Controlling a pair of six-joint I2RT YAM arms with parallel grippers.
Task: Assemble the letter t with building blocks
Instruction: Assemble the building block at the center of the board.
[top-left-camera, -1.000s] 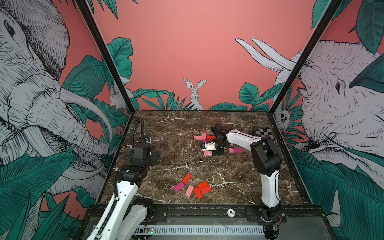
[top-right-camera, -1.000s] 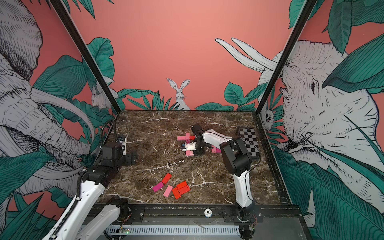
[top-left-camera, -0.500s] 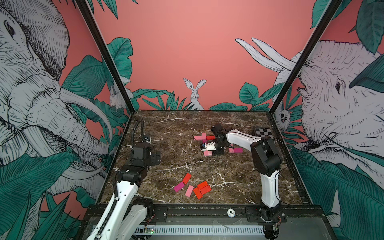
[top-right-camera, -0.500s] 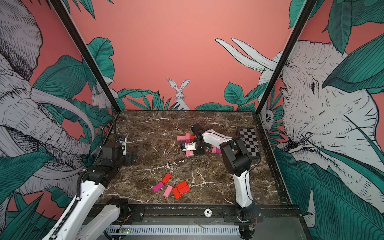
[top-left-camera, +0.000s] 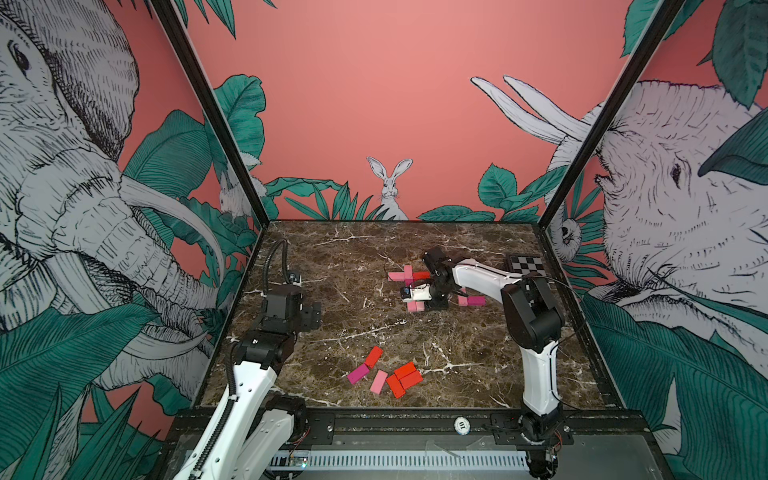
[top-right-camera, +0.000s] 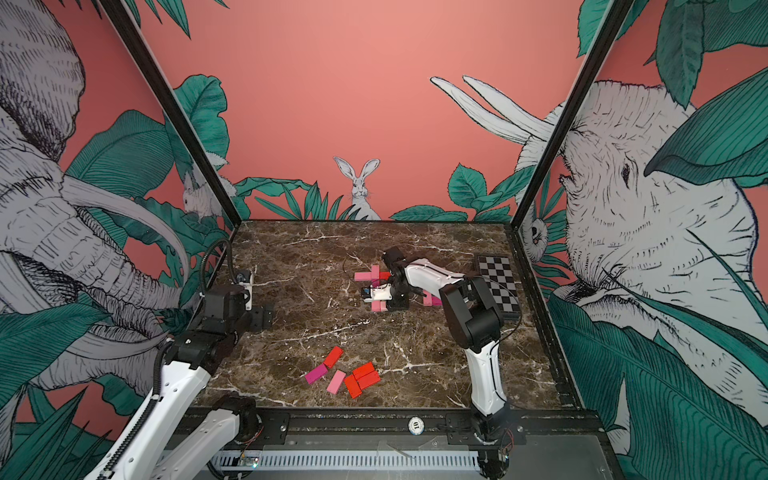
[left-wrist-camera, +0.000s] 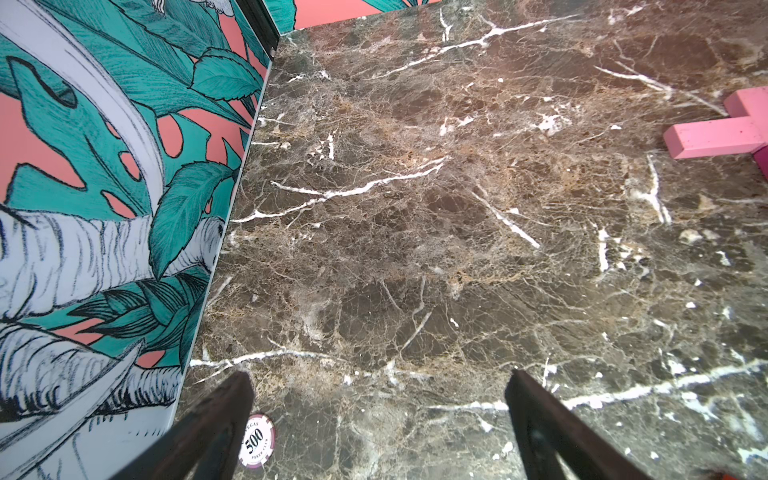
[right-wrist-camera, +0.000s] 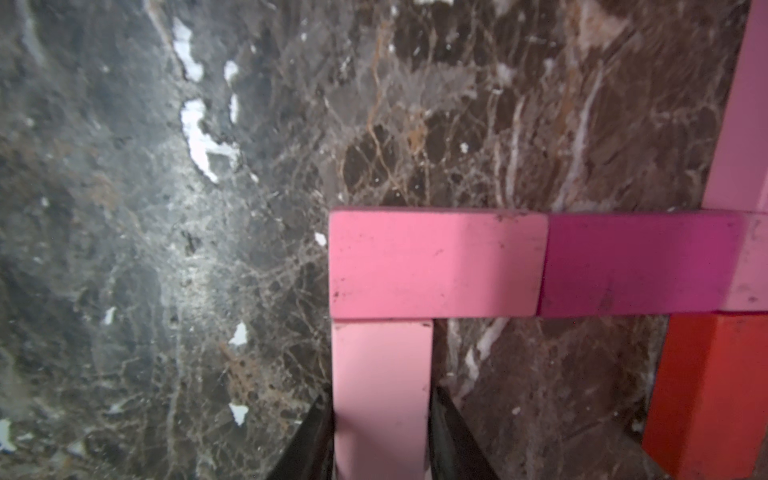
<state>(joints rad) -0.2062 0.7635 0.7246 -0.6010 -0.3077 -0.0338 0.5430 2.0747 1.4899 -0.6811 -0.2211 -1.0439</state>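
Since the pale pink block (right-wrist-camera: 382, 357) butts square against the stem's end pink block (right-wrist-camera: 436, 264), it likely forms the t's foot. The right gripper (right-wrist-camera: 380, 395) hugs both its sides; real pinch or not, cannot tell. The right arm (top-left-camera: 478, 274) stretches low across the worktop (top-left-camera: 457, 340). The left gripper (left-wrist-camera: 380, 374) is spread wide, parked at the left side. Spare blocks (top-left-camera: 386, 374) lie near the front.

Both top views are evenly lit and sharp; the right wrist view shows the tabletop (right-wrist-camera: 145, 249) blurred and hazy.
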